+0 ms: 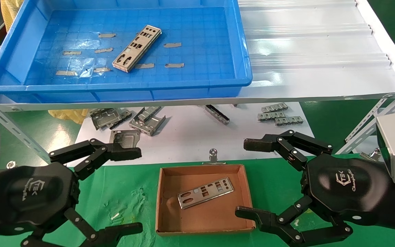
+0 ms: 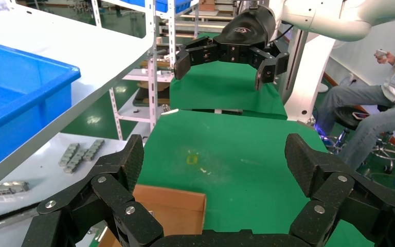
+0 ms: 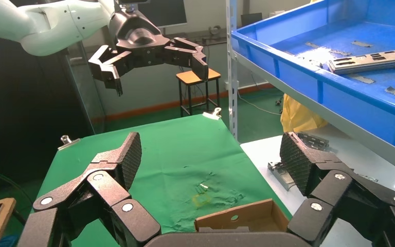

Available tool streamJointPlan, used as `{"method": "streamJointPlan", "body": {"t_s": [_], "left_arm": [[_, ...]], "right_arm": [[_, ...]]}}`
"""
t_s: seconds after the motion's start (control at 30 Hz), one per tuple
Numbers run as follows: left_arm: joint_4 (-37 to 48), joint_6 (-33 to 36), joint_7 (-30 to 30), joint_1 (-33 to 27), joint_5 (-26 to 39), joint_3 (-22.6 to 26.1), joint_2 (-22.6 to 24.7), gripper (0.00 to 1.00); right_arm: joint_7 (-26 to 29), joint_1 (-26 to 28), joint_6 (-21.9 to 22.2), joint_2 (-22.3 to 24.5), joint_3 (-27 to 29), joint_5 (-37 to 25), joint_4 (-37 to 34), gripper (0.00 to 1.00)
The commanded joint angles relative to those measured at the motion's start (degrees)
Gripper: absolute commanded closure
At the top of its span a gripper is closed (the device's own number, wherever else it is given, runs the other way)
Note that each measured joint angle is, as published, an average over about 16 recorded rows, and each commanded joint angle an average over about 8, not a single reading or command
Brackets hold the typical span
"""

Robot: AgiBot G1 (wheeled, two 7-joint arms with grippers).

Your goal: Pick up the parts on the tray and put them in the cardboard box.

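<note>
One silver plate [image 1: 136,48] with punched cutouts lies on the floor of the blue tray [image 1: 19,44] on the white shelf; it also shows in the right wrist view [image 3: 373,59]. A second silver plate [image 1: 205,192] lies inside the brown cardboard box [image 1: 163,192] on the green cloth. My left gripper [image 1: 134,190] is open and empty to the left of the box. My right gripper [image 1: 249,178] is open and empty to the right of the box. The box's corner shows in the left wrist view [image 2: 177,208] and in the right wrist view [image 3: 236,218].
Bent grey brackets [image 1: 147,120] and small slotted strips [image 1: 279,115] lie on a white sheet under the shelf. A white ribbed panel [image 1: 314,41] lies right of the tray. A metal clip [image 1: 213,155] stands behind the box. A seated person [image 2: 385,98] is off to the right.
</note>
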Motion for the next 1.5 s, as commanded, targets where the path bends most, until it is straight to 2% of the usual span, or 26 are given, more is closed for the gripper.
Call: {"method": "streamJointPlan", "body": {"t_s": [0.03,0.07,0.13,0.2,0.23,1.5], "left_arm": [[0.0,0.0,0.0,0.0,0.0,0.0,0.0,0.0],[0.0,0.0,0.0,0.0,0.0,0.0,0.0,0.0],[0.0,0.0,0.0,0.0,0.0,0.0,0.0,0.0],[0.0,0.0,0.0,0.0,0.0,0.0,0.0,0.0],[0.0,0.0,0.0,0.0,0.0,0.0,0.0,0.0],[-0.13,-0.07,-0.23,-0.83,-0.01,-0.05,0.13,0.0]], "right_arm": [[0.0,0.0,0.0,0.0,0.0,0.0,0.0,0.46],[0.0,0.0,0.0,0.0,0.0,0.0,0.0,0.55],[0.0,0.0,0.0,0.0,0.0,0.0,0.0,0.66],[0.0,0.0,0.0,0.0,0.0,0.0,0.0,0.91],[0.0,0.0,0.0,0.0,0.0,0.0,0.0,1.0],[0.0,0.0,0.0,0.0,0.0,0.0,0.0,1.0]]}}
